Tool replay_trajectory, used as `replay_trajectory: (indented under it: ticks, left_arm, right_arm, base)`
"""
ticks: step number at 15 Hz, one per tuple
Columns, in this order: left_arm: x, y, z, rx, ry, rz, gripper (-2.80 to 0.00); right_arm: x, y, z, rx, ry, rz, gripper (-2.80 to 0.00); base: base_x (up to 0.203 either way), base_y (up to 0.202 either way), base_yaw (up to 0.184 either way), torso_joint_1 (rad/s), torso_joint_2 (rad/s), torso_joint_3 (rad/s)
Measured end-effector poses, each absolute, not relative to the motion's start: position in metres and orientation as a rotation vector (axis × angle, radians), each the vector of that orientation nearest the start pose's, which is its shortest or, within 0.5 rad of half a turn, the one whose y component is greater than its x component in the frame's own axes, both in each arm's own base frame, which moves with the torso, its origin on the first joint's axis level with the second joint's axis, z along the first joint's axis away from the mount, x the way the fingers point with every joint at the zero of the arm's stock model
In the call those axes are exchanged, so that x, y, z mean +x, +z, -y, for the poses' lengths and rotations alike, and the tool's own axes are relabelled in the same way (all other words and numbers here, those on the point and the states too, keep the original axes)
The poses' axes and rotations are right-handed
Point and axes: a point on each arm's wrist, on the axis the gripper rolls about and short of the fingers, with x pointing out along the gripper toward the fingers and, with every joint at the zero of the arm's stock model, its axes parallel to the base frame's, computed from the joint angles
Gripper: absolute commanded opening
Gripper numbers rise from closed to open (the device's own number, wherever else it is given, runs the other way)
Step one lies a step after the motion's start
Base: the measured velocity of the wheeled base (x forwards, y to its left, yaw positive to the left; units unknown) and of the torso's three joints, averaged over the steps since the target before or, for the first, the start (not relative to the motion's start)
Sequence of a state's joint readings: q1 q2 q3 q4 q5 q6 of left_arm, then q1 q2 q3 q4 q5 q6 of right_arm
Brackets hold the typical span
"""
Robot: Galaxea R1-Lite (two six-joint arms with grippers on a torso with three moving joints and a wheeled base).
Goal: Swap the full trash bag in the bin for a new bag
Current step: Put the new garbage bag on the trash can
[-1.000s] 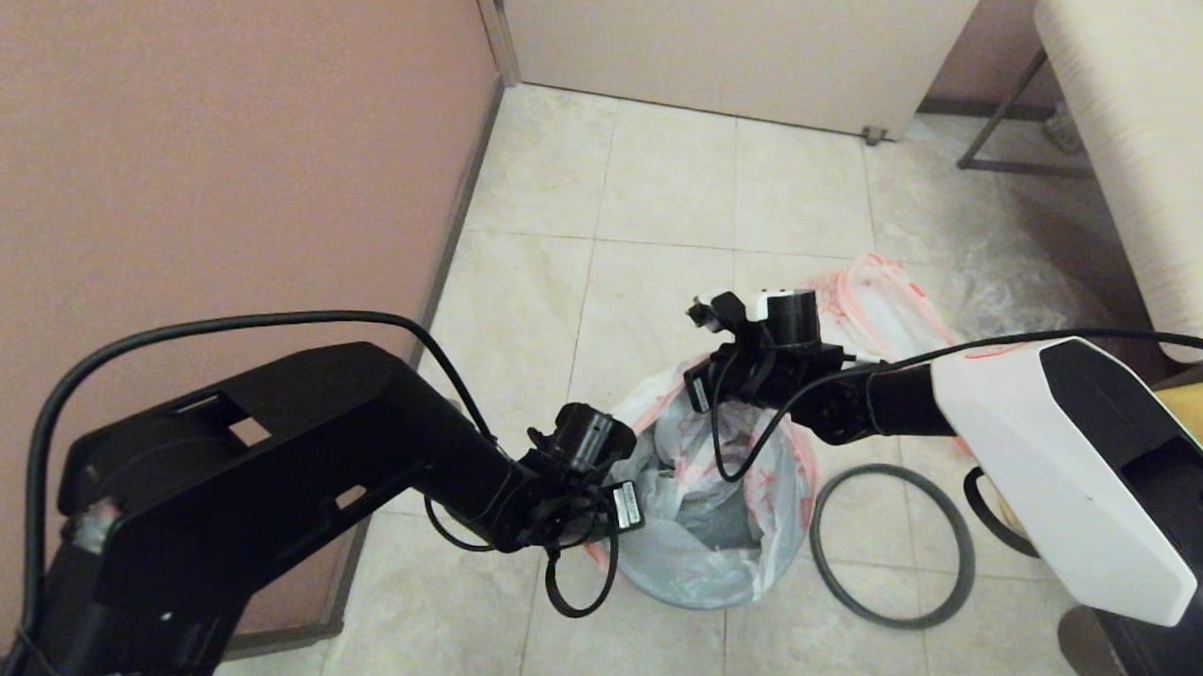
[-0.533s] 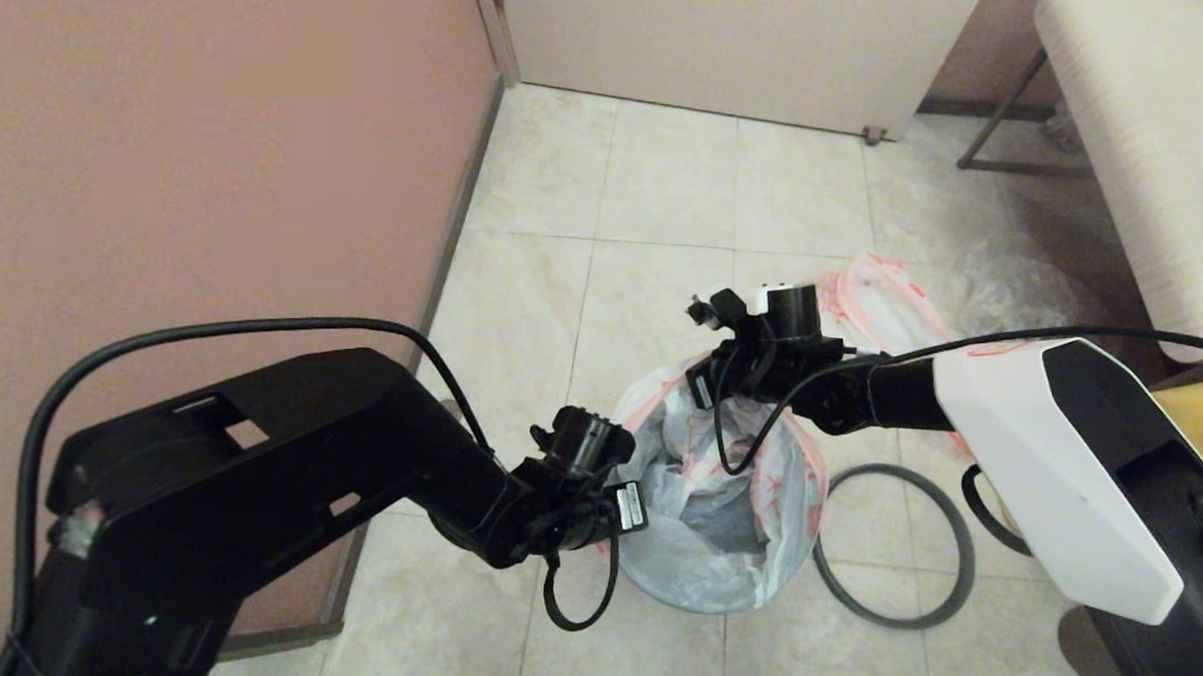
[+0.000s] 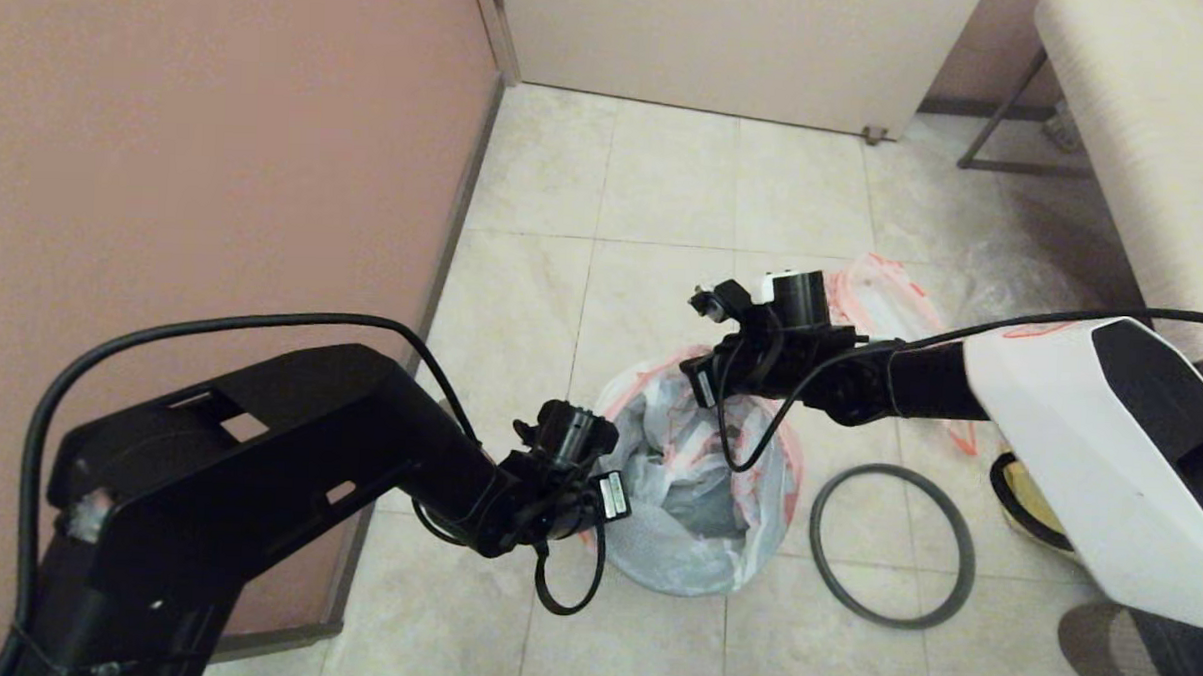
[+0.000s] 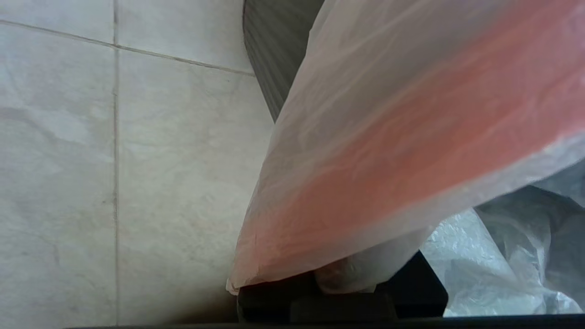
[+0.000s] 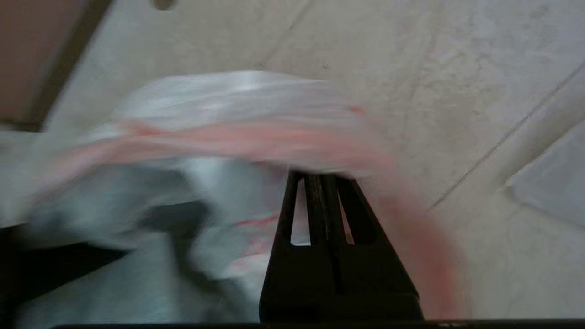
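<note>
Room: I see a pale tiled floor (image 3: pixel 667 180), a pinkish wall (image 3: pixel 218 145) on the left, a light door beyond.
Bin: it stands on the floor between my two arms; its ribbed dark side (image 4: pixel 274 55) shows in the left wrist view.
New bag (image 3: pixel 697 481): white with an orange edge, draped inside the bin, its mouth stretched between both grippers.
Full bag (image 3: pixel 878 298): on the floor beyond the right arm, mostly hidden.
Hoop (image 3: pixel 892 545): grey, flat on the tiles just right of the bin.
Left gripper (image 4: pixel 340 278): at the bin's near-left edge, pinching the bag's orange edge.
Right gripper (image 5: pixel 322 183): at the far edge, fingers pressed together on the bag's edge.
</note>
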State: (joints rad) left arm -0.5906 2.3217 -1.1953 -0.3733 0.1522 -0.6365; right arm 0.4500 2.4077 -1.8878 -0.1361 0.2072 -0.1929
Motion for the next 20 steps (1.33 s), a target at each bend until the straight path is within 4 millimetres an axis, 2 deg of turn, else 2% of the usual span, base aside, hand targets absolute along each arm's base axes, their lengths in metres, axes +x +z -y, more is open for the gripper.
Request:
replay_trajectory:
  ticks: [5, 8, 10, 13, 15, 20]
  left_arm:
    - [0.361, 0.029, 0.226, -0.352, -0.157, -0.757, -2.80]
    - [0.372, 0.034, 0.213, -0.380, -0.096, -0.719, -2.80]
    - [0.376, 0.036, 0.208, -0.398, -0.079, -0.711, -2.80]
    - [0.380, 0.038, 0.204, -0.414, -0.077, -0.685, -2.80]
    - [0.385, 0.038, 0.199, -0.426, -0.068, -0.663, -2.80]
    - [0.389, 0.036, 0.193, -0.427, -0.055, -0.664, -2.80]
  right_arm:
    - [0.412, 0.168, -0.222, -0.187, 0.695, -0.348, -2.80]
    - [0.385, 0.176, -0.209, -0.148, 0.611, -0.387, -2.80]
    - [0.376, 0.178, -0.202, -0.114, 0.491, -0.371, -2.80]
    - [0.362, 0.168, -0.205, -0.111, 0.316, -0.385, -2.80]
    - [0.350, 0.158, -0.210, -0.129, 0.259, -0.420, -2.80]
    - [0.350, 0.142, -0.216, -0.160, 0.221, -0.448, -2.80]
  base:
    - [0.000, 0.000, 0.000, 0.000, 0.00, 0.000]
    - [0.000, 0.000, 0.000, 0.000, 0.00, 0.000]
    - [0.000, 0.000, 0.000, 0.000, 0.00, 0.000]
    - [0.000, 0.000, 0.000, 0.000, 0.00, 0.000]
    - [0.000, 0.000, 0.000, 0.000, 0.00, 0.000]
    - [0.000, 0.000, 0.000, 0.000, 0.00, 0.000]
